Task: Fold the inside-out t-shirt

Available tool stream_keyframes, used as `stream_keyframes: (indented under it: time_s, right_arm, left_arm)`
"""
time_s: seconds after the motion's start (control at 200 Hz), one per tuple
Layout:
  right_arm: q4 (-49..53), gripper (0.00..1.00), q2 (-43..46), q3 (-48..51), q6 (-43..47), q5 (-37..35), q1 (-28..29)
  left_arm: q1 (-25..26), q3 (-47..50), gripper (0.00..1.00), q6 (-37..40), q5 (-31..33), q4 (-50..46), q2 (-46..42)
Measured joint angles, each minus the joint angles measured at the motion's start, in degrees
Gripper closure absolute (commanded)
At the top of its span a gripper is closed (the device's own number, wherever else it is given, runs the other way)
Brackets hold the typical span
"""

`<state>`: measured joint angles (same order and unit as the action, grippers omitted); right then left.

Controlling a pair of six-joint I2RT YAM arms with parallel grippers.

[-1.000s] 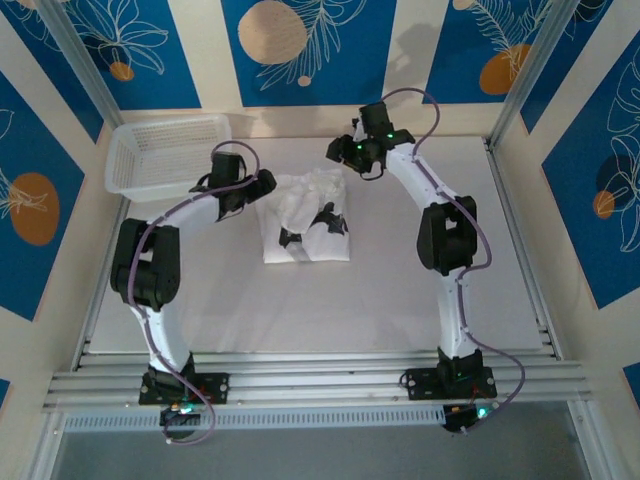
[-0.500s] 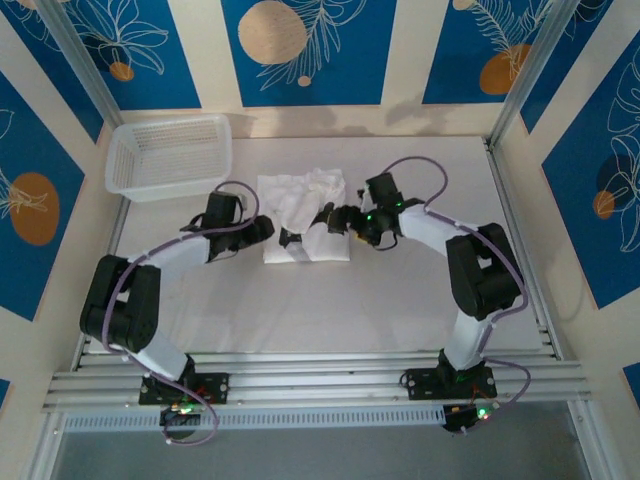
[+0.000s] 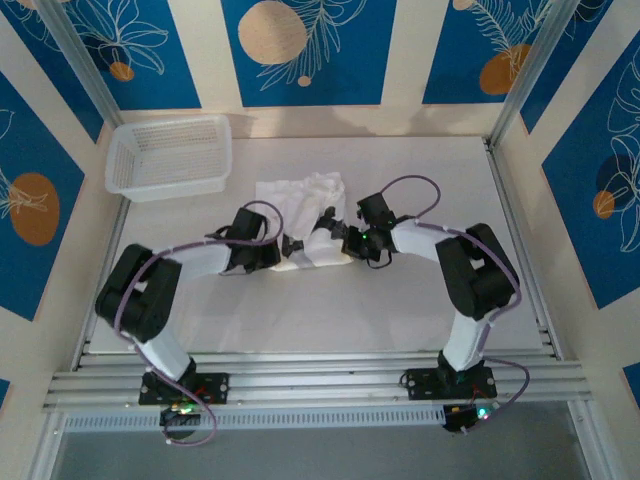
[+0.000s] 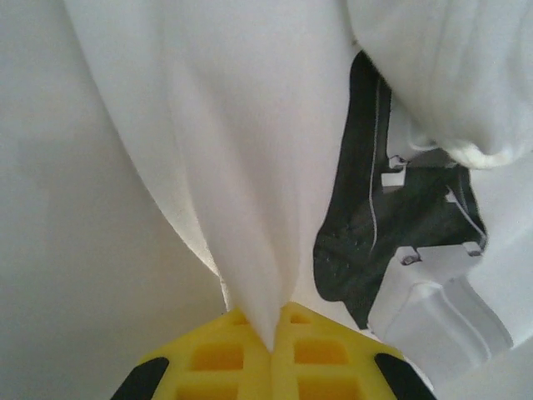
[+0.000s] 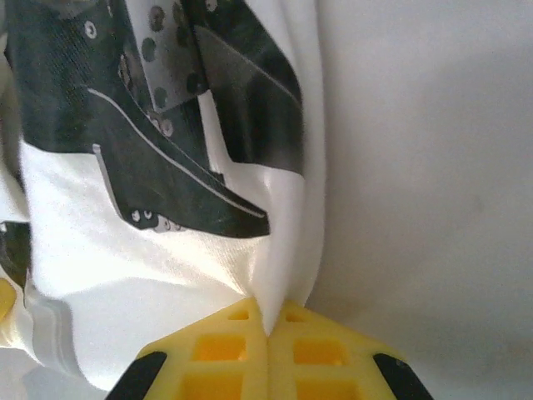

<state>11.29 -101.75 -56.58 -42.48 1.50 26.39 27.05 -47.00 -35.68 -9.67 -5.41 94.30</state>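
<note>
Sitting where on the pale flat worktop, that thin white cotton t-shirt? (A)

Mid-worktop, bunched at its far end, with the near edge lying between the two arms. (B)

Why do both arms reach in so low? (A)

Each takes a near corner. The left hand has its yellow fingers clamped on a pleat of cloth. The right hand pinches the cloth's edge just beside the black-and-grey print. Two matched holds would probably let that edge rise evenly for a fold. (B)
</note>
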Motion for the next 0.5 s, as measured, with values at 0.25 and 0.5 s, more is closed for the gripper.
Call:
stream_keyframes:
  time_s: [0.25,0.5]
  right_arm:
    - [3.06,0.86,21.88,19.89,-4.35,-4.26,9.88]
    - [15.32,0.34,42.99,29.0,-8.68,-5.25,13.99]
  left_arm:
    - [12.61,14.25,0.62,-4.85,5.46,-6.01,-19.89]
    - [21.51,21.4,0.4,-12.79,10.21,-15.63,-35.17]
